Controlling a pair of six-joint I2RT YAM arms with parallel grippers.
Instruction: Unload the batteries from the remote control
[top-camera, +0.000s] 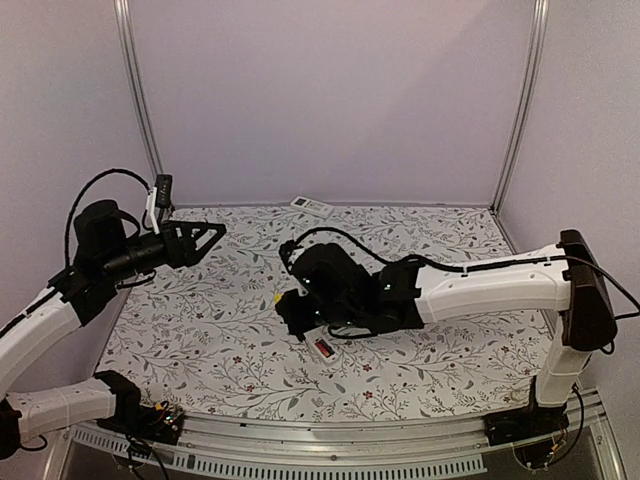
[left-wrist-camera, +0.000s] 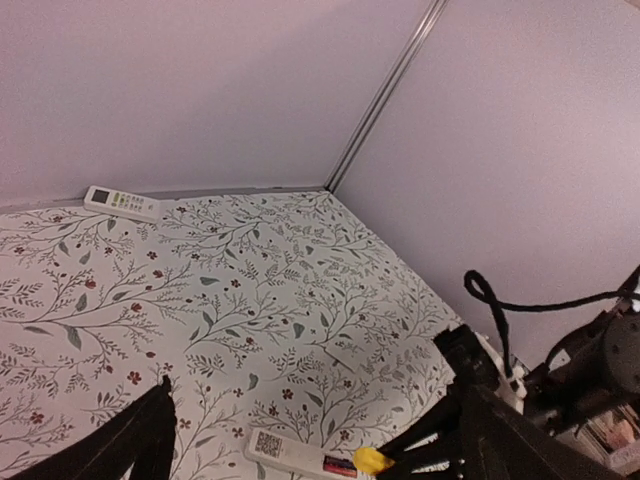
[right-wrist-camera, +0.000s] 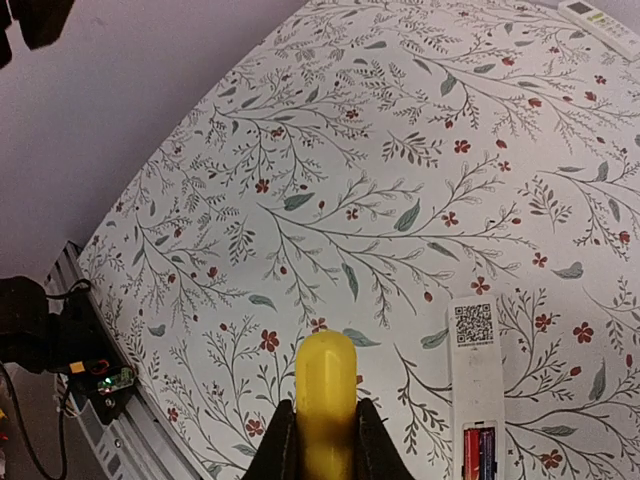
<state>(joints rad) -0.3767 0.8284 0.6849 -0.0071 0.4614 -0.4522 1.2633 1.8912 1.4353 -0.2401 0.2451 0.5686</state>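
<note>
The slim white remote control (right-wrist-camera: 476, 375) lies face down on the floral table, a QR label on its back. It also shows in the top view (top-camera: 321, 346) and the left wrist view (left-wrist-camera: 300, 455). Its compartment is open with the batteries (right-wrist-camera: 479, 452) inside, one reddish, one dark. My right gripper (right-wrist-camera: 325, 430) is shut on the yellow-handled screwdriver (right-wrist-camera: 326, 395), just left of the remote in the right wrist view. My left gripper (top-camera: 215, 233) is open and empty, raised over the table's far left.
A broader white remote (top-camera: 311, 206) lies at the back edge by the wall; it also shows in the left wrist view (left-wrist-camera: 120, 201). The right arm (top-camera: 480, 285) reaches across the table from the right. Walls close in the back and sides.
</note>
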